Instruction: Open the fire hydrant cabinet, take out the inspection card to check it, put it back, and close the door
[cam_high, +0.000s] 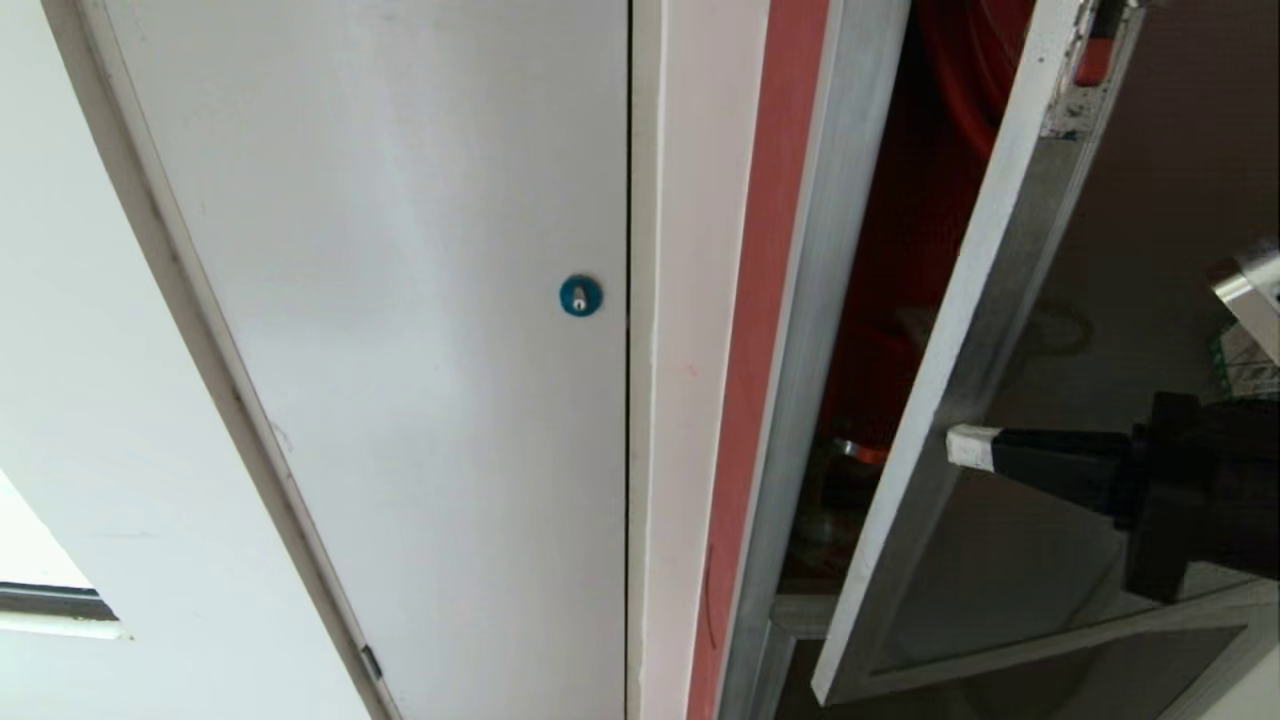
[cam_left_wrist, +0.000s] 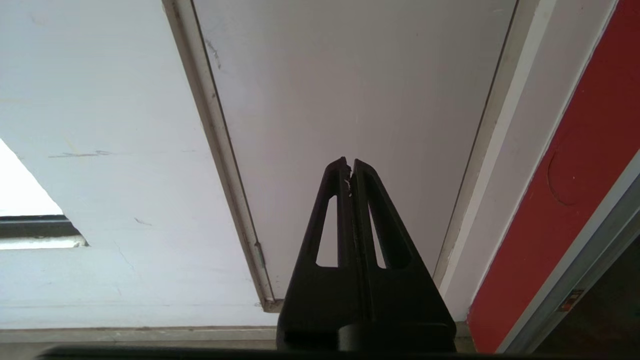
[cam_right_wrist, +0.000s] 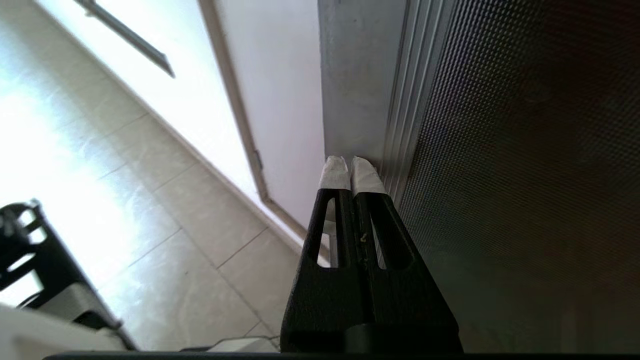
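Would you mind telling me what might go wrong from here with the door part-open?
The right gripper has shut fingers merely pressed against the door frame, not gripping, so they may slip off the edge. The door stands ajar, leaving a narrow gap into the fire hydrant cabinet; reaching in now risks a collision.

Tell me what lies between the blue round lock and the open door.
In the head view, going from the blue lock to the door: white strip, red band, aluminium frame, then the dark red interior.
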